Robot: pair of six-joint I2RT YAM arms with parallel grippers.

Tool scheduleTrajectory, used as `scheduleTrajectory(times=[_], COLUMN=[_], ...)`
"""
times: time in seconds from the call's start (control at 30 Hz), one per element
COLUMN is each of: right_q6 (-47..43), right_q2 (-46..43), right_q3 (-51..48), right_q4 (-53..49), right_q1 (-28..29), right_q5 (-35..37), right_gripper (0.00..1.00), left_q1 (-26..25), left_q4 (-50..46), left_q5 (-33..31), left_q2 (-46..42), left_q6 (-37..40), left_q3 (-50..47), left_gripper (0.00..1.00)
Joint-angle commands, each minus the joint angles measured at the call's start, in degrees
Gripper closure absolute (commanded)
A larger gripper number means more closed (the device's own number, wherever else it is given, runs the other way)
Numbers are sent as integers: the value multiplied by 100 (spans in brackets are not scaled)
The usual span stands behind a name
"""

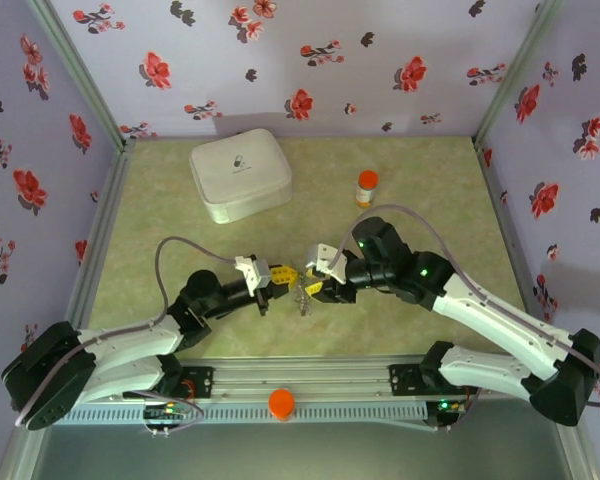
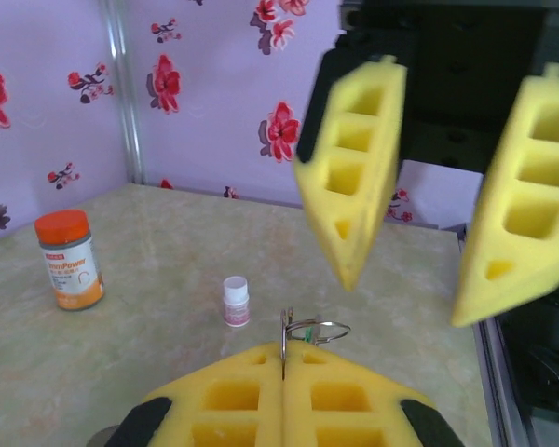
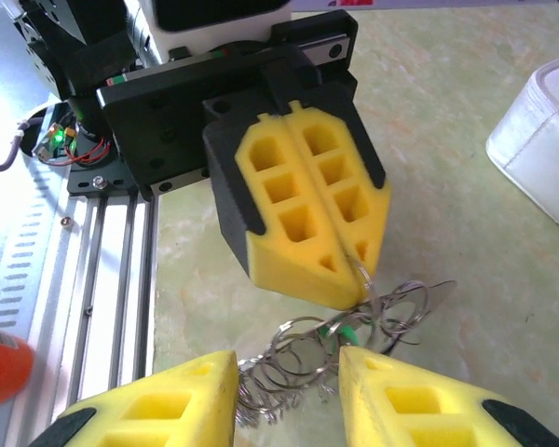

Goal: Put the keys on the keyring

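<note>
Soft, even light; blur close to the wrist lenses.
From above, the table point(image 1: 430, 190) is lit flat and slightly hazy, with only faint shadows. In the left wrist view the right gripper point(image 2: 407, 300) at 2 o'clock is smeared, while the orange-capped bottle point(image 2: 69, 259) at 9 o'clock is sharp. In the right wrist view the white box point(image 3: 540, 158) at 3 o'clock is washed out.

Lilac floral walls point(image 1: 380, 90), aluminium corner posts point(image 1: 80, 75), mottled green tabletop point(image 1: 160, 195).

Yellow end effector fingers point(image 3: 298, 214), grey keyring point(image 3: 303, 352), orange-capped bottle point(image 2: 68, 259), red-flowered lilac walls point(image 1: 220, 70).
</note>
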Motion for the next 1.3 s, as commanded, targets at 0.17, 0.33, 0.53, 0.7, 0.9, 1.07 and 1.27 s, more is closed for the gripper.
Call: scheduleTrajectory(times=[0.17,0.33,0.53,0.7,0.9,1.07,1.27], right_q6=[53,-7,-52,-104,-140,-278,-398], right_q2=[46,102,164,253,244,295,518], right_q3=[-128,-130,-110,-30,-22,29,66], right_q4=[660,735,642,520,589,386,151], right_q1=[51,59,66,67,69,76,167], right_q5=[459,485,441,451,573,453,215], right_gripper=[68,72,73,71,88,100,100], left_q1=[-22,-21,-35,-48,-57,-57,-65], left_q4=[666,658,665,657,650,657,735], left_q5=[-184,-161,-157,-165,-165,-212,-265], left_q2=[95,73,92,98,64,68,124], left_q6=[-317,-337,-348,-320,-333,-339,-382], left_q3=[70,68,107,116,115,147,271], left_gripper=[100,100,100,100,100,100,100])
